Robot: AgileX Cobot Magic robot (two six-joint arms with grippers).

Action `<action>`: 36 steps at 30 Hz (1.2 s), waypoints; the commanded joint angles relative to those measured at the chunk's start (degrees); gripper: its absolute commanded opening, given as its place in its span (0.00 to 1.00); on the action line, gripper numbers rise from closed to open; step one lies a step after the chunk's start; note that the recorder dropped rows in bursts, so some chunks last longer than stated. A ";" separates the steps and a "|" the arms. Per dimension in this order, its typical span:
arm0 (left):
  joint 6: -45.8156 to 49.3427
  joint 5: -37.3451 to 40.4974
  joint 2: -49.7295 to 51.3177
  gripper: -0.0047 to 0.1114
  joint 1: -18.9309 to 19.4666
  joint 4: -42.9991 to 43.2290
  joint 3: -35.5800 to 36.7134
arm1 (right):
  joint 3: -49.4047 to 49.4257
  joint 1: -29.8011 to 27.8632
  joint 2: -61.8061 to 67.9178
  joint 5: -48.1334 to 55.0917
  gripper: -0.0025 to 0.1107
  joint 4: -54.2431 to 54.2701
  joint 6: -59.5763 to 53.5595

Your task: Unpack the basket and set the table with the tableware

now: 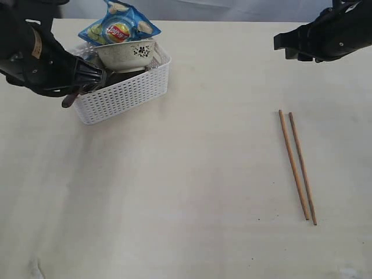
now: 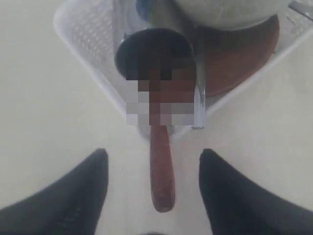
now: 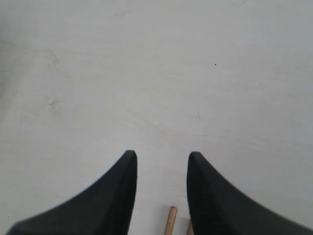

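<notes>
The white basket (image 1: pixel 125 93) stands at the table's (image 1: pixel 192 192) back left, holding the cream floral bowl (image 1: pixel 129 55). My left gripper (image 1: pixel 87 83) is at the basket's near left corner. In the left wrist view that gripper (image 2: pixel 154 152) is open, and the dark red spoon's handle (image 2: pixel 161 171) pokes out over the basket wall (image 2: pixel 88 44) between the fingers without touching either. Behind it sit a steel cup (image 2: pixel 154 46), a silver utensil (image 2: pixel 199 93) and the reddish-brown plate (image 2: pixel 239 63) under the bowl (image 2: pixel 225 10). Two chopsticks (image 1: pixel 297 165) lie side by side at the right. My right gripper (image 1: pixel 285 45) hangs open and empty at the back right.
A blue chip bag (image 1: pixel 119 26) leans in the back of the basket behind the bowl. In the right wrist view the chopstick ends (image 3: pixel 170 220) show at the bottom, between the fingers of the right gripper (image 3: pixel 162 153), over bare tabletop (image 3: pixel 156 73).
</notes>
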 commanded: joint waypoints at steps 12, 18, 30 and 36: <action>1.42 -0.60 5.35 0.50 -0.26 -2.69 -0.21 | -0.08 -0.29 0.23 0.27 0.32 0.43 -0.14; 1.90 -1.41 5.35 0.34 -0.26 -2.58 -0.21 | -0.08 -0.29 0.23 0.27 0.32 0.43 -0.14; 2.32 -1.92 5.35 0.19 -0.26 -2.08 -0.21 | -0.08 -0.29 0.23 0.27 0.32 0.43 -0.14; 2.32 -1.58 5.35 0.17 -0.26 -1.96 -0.21 | -0.08 -0.29 0.23 0.27 0.32 0.43 -0.14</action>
